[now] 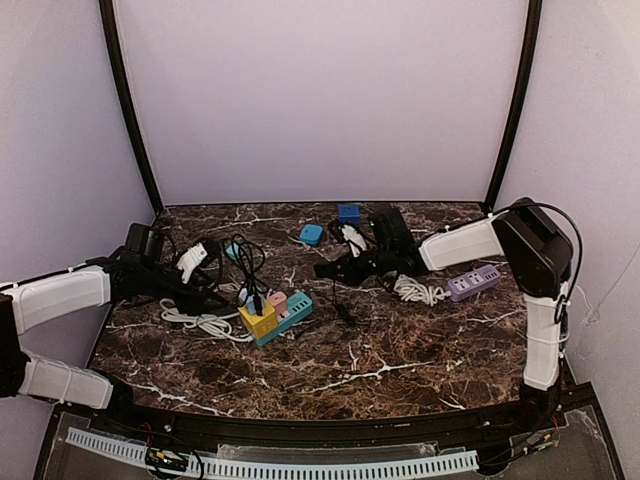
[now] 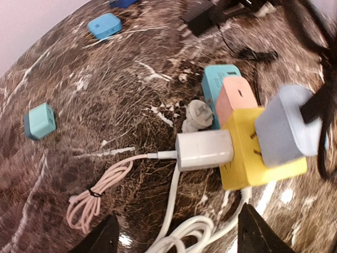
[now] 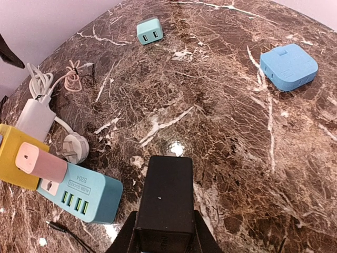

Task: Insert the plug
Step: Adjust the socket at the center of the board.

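Right tool (image 3: 164,237) is clamping a black boxy plastic adapter (image 3: 167,195). Left tool (image 2: 178,230) is hanging open and empty, just by the white square plastic charger (image 2: 204,150).

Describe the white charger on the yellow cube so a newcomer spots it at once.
Look left of centre on the marble table for the cluster of coloured power blocks; the yellow cube sits at its end beside a pink block. The white charger sticks out of the cube's side, trailing a pink cable, unlike the grey-blue adapter on the neighbouring face, which carries a black cord.
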Robot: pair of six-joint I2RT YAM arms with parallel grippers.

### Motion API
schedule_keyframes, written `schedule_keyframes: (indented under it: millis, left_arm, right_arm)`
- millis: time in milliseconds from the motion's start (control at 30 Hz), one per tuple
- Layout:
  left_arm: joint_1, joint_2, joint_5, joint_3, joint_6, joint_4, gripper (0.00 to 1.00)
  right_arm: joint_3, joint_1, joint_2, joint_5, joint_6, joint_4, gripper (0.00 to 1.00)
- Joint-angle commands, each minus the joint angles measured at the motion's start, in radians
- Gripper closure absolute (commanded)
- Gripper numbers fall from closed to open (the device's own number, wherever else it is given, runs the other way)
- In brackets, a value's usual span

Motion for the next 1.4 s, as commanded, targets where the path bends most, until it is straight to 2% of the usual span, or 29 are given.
schedule_keyframes:
  millis: [0, 33, 67, 133, 167, 233, 333, 400, 500, 667, 767, 867, 900, 1000, 1067, 1133, 1233, 1367]
  left_arm:
    - [0.023, 0.031, 0.173, 0.106, 0.664, -0.350, 0.28]
    - [0.023, 0.081, 0.189, 0.127, 0.790, -0.413, 0.27]
    - [0.023, 0.114, 0.220, 0.183, 0.822, -0.428, 0.25]
    - [0.022, 0.220, 0.245, 0.248, 0.829, -0.402, 0.28]
    - [0.021, 0.235, 0.246, 0.255, 0.807, -0.336, 0.30]
    - [0.020, 0.263, 0.241, 0.240, 0.812, -0.251, 0.37]
    - [0.004, 0.279, 0.237, 0.225, 0.830, -0.226, 0.55]
    - [-0.019, 0.269, 0.240, 0.214, 0.840, -0.252, 0.62]
    - [-0.075, 0.247, 0.233, 0.188, 0.802, -0.271, 0.67]
    - [-0.136, 0.219, 0.224, 0.165, 0.656, -0.305, 0.75]
    - [-0.159, 0.215, 0.219, 0.133, 0.590, -0.265, 0.81]
    - [-0.196, 0.206, 0.218, 0.117, 0.437, -0.193, 0.83]
    - [-0.204, 0.204, 0.208, 0.106, 0.395, -0.134, 0.84]
    - [-0.261, 0.192, 0.152, 0.061, 0.144, 0.042, 0.86]
    - [-0.304, 0.186, 0.065, 0.002, 0.011, 0.235, 0.90]
    - [-0.331, 0.183, 0.004, -0.035, -0.084, 0.328, 0.92]
    - [-0.359, 0.193, -0.071, -0.073, -0.171, 0.411, 0.93]
    - [-0.418, 0.214, -0.174, -0.115, -0.247, 0.539, 0.95]
  right_arm:
    - [-0.057, -0.007, -0.118, -0.035, -0.062, -0.029, 1.00]
    - [-0.082, -0.004, -0.138, -0.042, -0.061, -0.029, 1.00]
    - [-0.105, 0.001, -0.161, -0.048, -0.055, -0.028, 1.00]
    - [-0.162, 0.042, -0.210, -0.036, -0.041, -0.012, 1.00]
    - [-0.190, 0.070, -0.236, -0.023, -0.039, -0.003, 1.00]
    - [-0.253, 0.132, -0.293, -0.005, -0.027, 0.040, 1.00]
    - [-0.328, 0.213, -0.327, -0.006, 0.032, 0.126, 1.00]
    - [-0.346, 0.251, -0.322, -0.006, 0.065, 0.181, 1.00]
    - [-0.342, 0.270, -0.295, -0.030, 0.099, 0.223, 1.00]
    - [-0.348, 0.268, -0.295, -0.024, 0.100, 0.230, 1.00]
    - [-0.372, 0.263, -0.315, -0.022, 0.116, 0.249, 1.00]
    - [-0.414, 0.258, -0.340, -0.015, 0.127, 0.282, 1.00]
    - [-0.430, 0.255, -0.351, -0.007, 0.131, 0.289, 1.00]
    - [-0.483, 0.234, -0.395, 0.012, 0.150, 0.303, 1.00]
    - [-0.502, 0.222, -0.422, 0.026, 0.158, 0.297, 1.00]
    - [-0.509, 0.221, -0.436, 0.031, 0.153, 0.272, 1.00]
    - [-0.533, 0.229, -0.449, 0.042, 0.160, 0.238, 1.00]
    - [-0.593, 0.234, -0.467, 0.054, 0.196, 0.284, 1.00]
